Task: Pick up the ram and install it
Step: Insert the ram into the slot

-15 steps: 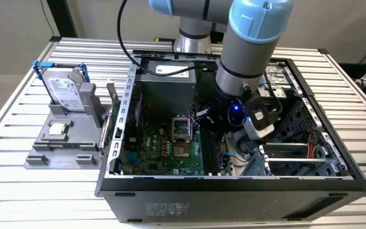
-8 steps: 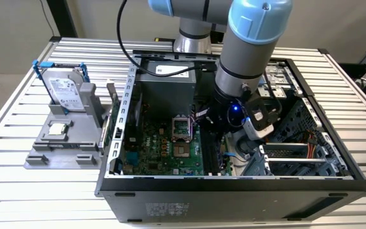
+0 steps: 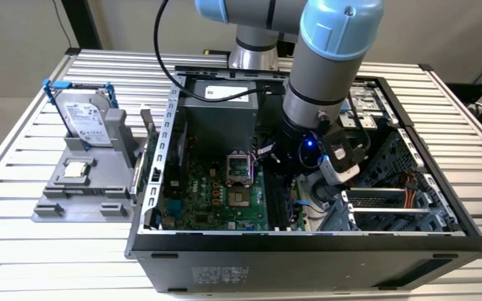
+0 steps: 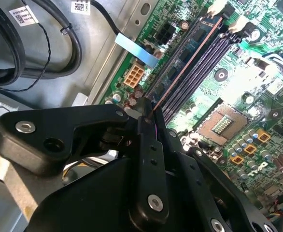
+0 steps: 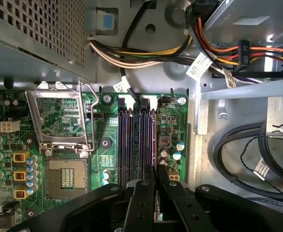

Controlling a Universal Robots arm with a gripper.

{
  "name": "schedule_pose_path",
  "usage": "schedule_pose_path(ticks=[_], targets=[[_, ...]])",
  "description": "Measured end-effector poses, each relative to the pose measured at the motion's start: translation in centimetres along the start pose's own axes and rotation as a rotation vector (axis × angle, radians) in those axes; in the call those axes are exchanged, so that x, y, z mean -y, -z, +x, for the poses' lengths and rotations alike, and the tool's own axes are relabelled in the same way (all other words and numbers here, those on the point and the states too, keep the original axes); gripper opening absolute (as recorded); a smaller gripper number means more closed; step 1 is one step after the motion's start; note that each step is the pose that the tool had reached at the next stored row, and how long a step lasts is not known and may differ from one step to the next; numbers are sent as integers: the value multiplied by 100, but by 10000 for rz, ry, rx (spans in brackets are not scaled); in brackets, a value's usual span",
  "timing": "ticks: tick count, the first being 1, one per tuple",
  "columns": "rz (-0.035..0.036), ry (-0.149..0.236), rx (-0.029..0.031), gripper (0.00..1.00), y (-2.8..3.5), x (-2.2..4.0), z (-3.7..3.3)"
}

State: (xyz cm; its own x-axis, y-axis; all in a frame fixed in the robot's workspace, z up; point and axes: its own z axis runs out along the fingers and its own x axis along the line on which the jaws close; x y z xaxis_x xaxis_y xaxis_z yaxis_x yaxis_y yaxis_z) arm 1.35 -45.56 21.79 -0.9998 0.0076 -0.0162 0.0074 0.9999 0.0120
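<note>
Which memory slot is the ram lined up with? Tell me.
The outermost slot, farthest from the processor socket. The ram, clamped in the gripper, runs along it; the other slots beside it are bare.

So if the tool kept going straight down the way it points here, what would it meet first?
The tool is closed on the ram, whose lower edge sits along the black memory slots on the motherboard. Straight on, the ram would press into a slot first, though whether it already touches is unclear.
</note>
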Motion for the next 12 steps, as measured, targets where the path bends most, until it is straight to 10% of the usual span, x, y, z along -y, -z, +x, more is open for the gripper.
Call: schedule_pose_path(ticks=[12], targets=[[1,-138,1,0,-2,-1,17]])
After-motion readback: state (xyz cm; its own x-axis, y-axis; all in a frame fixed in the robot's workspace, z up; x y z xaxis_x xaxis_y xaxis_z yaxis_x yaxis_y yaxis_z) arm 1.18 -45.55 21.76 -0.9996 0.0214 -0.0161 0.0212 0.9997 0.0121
